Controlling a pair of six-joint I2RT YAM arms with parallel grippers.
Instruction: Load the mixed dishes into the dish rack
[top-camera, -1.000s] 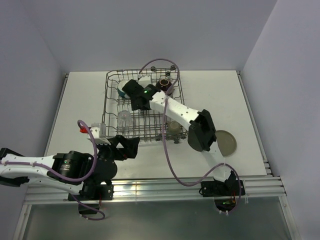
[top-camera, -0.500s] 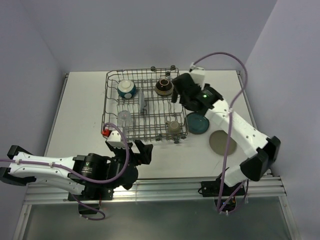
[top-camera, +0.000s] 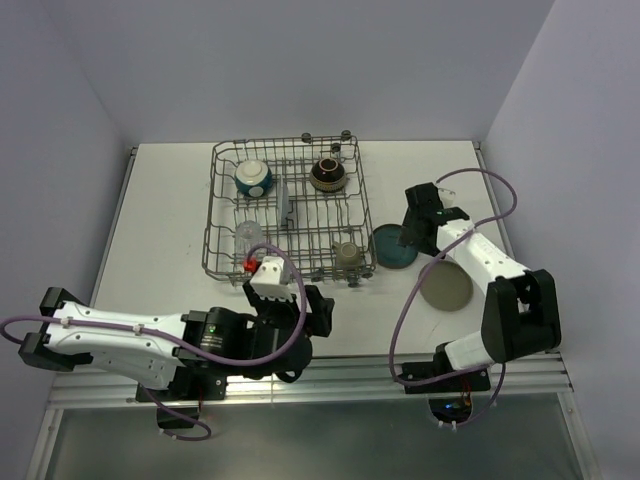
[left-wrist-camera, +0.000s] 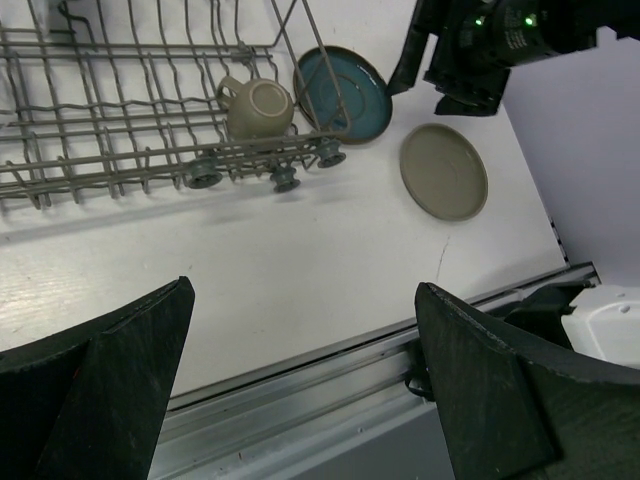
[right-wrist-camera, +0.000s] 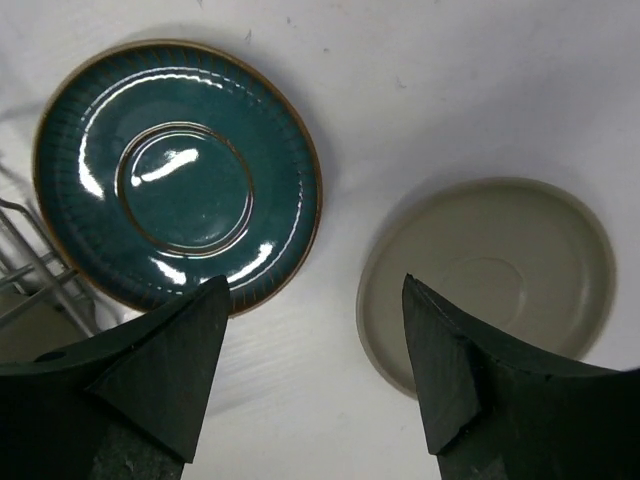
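The right fingers (top-camera: 422, 228) hang over the counter (top-camera: 160, 230) to the right of the dish rack (top-camera: 222, 215), spread apart with nothing between them. Directly below them lie the two dishes not yet loaded. The teal plate (right-wrist-camera: 180, 175) sits flat toward the rack side, just beside the rack's right wall; whether its rim touches the wires cannot be told. The beige plate (right-wrist-camera: 490, 275) lies flat on the other side, toward the near right of the counter, close to the teal one but apart from it. Both are round, so no axis favours one approach; only their thin rims offer a hold.

The right arm is plainly the nearer one. The left fingers (top-camera: 305, 308), also wide open and empty, hover by the rack's near edge, well apart from both plates.

Inside the rack already stand the teal bowl (top-camera: 253, 178), the dark brown bowl (top-camera: 327, 174), the clear glass (top-camera: 248, 236) and the olive-grey mug (top-camera: 347, 254).

The teal plate's rack side looks crowded by wires, so its outer rim seems the freer edge. Bare counter lies open between the plates and the near edge, while the beige plate sits nearer the counter's right border
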